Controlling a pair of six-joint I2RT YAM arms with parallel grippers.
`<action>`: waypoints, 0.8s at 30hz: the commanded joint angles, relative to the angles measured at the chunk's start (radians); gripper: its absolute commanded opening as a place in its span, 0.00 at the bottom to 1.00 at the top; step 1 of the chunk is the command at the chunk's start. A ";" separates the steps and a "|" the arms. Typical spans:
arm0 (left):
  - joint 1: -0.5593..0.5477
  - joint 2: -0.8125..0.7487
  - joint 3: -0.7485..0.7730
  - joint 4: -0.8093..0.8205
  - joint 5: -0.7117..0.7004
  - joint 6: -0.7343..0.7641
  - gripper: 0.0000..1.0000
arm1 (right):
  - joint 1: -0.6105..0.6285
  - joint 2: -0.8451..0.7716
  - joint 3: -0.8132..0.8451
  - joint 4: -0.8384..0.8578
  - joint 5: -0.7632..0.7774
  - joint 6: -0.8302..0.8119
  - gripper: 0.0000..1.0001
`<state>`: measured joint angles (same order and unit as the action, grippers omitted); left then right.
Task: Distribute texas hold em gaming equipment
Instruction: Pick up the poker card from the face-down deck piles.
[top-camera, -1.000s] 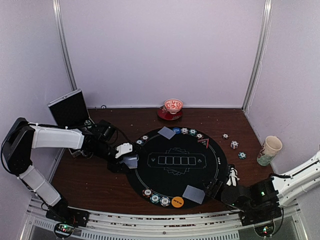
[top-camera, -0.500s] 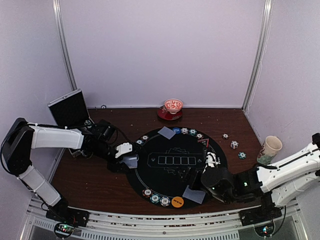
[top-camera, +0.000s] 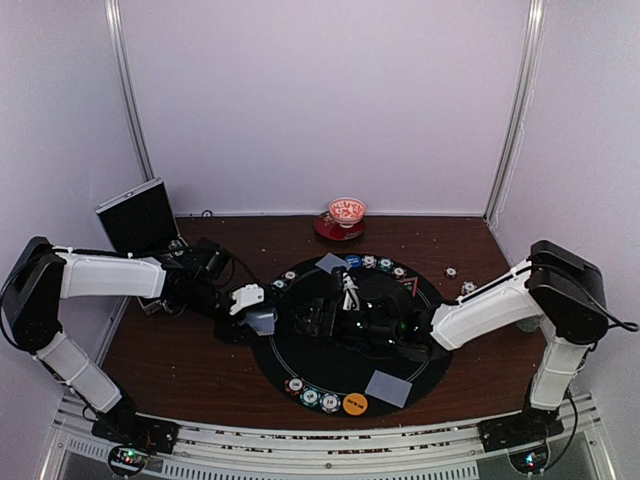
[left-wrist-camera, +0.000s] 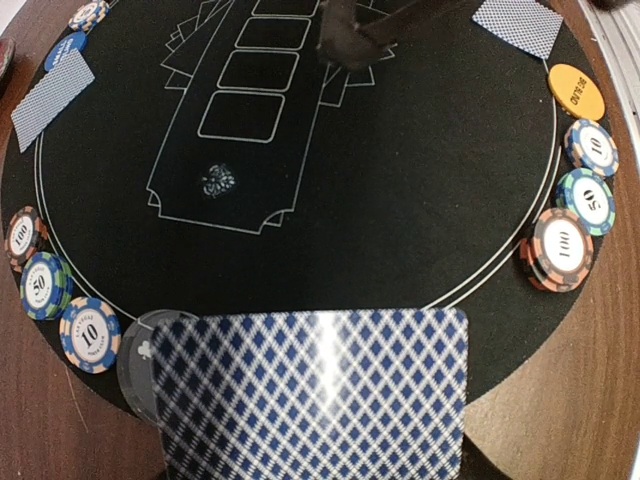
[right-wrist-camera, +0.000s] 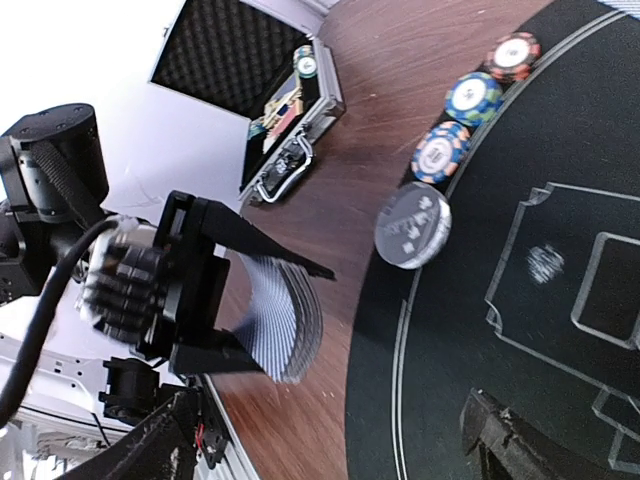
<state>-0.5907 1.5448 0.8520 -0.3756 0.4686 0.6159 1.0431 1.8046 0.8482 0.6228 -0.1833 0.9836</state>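
Note:
My left gripper (top-camera: 256, 320) is shut on a deck of blue-backed playing cards (left-wrist-camera: 315, 390) at the left rim of the black mat (top-camera: 440, 330). My right gripper (top-camera: 316, 318) reaches across the mat towards it with its jaws open and empty, and the deck (right-wrist-camera: 285, 315) shows ahead of it. Single cards lie at the far rim (top-camera: 333, 265) and near rim (top-camera: 388, 387). Striped poker chips (left-wrist-camera: 45, 285) and a greyish disc (left-wrist-camera: 140, 350) sit by the deck. More chips (top-camera: 310, 397) and an orange disc (top-camera: 355, 404) are at the near rim.
A red-and-white bowl on its saucer (top-camera: 347, 212) stands at the back. An open metal case (top-camera: 137, 216) sits at the back left. Loose chips (top-camera: 467, 288) lie off the mat on the right. More chips (top-camera: 385, 264) and a blue disc (top-camera: 352, 261) line the far rim.
The right arm has swung from the near right corner across the mat to the left, ending close to the held deck with jaws open. The left arm and deck have stayed put.

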 joint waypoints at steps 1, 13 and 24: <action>0.005 -0.028 0.002 0.003 0.019 0.011 0.57 | -0.035 0.114 0.068 0.177 -0.227 0.022 0.91; 0.005 -0.033 0.000 0.002 0.022 0.014 0.57 | -0.035 0.306 0.246 0.194 -0.321 0.052 0.87; 0.004 -0.030 0.001 0.001 0.025 0.015 0.57 | -0.034 0.380 0.326 0.178 -0.326 0.087 0.71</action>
<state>-0.5907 1.5318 0.8520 -0.3756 0.4721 0.6197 1.0092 2.1612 1.1408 0.7822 -0.4976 1.0538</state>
